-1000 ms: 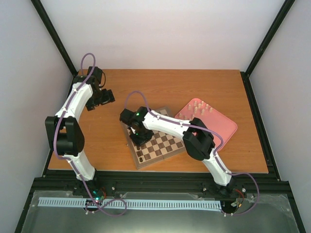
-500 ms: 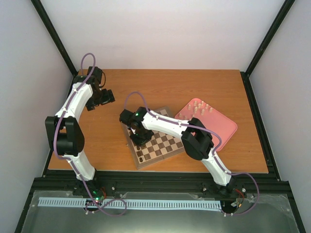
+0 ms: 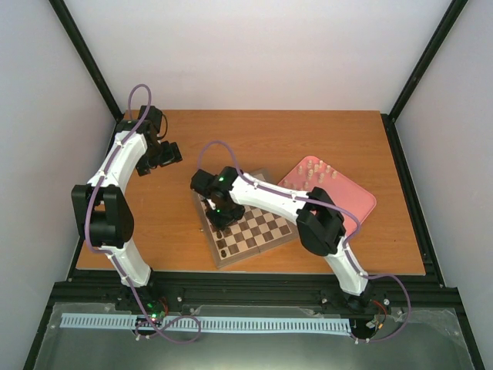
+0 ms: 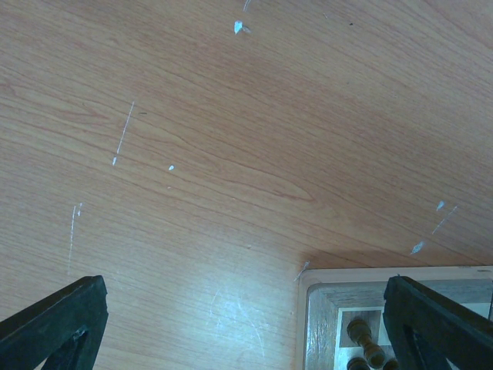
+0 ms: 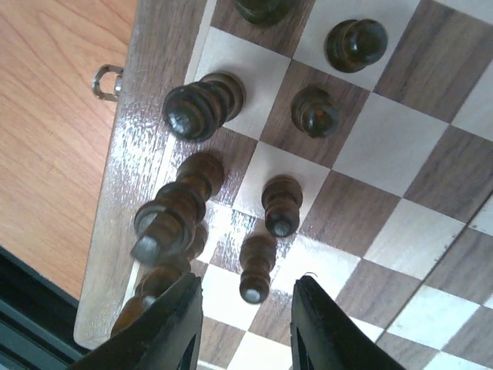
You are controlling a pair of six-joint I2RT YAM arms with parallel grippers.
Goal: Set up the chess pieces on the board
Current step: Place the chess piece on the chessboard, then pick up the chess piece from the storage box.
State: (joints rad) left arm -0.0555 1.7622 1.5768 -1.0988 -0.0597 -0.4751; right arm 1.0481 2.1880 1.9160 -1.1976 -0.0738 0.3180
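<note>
The board [image 3: 262, 231] lies at the table's middle, tilted. My right gripper [image 3: 218, 216] hovers over its left side, jaws open and empty [image 5: 245, 324]. In the right wrist view several dark brown chess pieces stand on the board [image 5: 400, 146]: a pawn [image 5: 256, 267] stands between and just ahead of the fingertips, another pawn [image 5: 282, 205] beyond it, taller pieces [image 5: 171, 218] along the left edge. Pale cream pieces [image 3: 317, 170] stand on a pink tray [image 3: 350, 202]. My left gripper [image 3: 164, 155] is open over bare table at the far left; its view shows the board's corner [image 4: 323, 316] and dark pieces [image 4: 362, 335].
The wooden table [image 3: 269, 139] carries the pink tray to the right of the board. A small metal latch [image 5: 105, 82] sticks out of the board's left edge. Black frame rails run along the table's sides and near edge [image 3: 246, 289].
My right gripper has shifted slightly up over the board's left side; the right arm's elbow moved a little right. The left arm has not moved.
</note>
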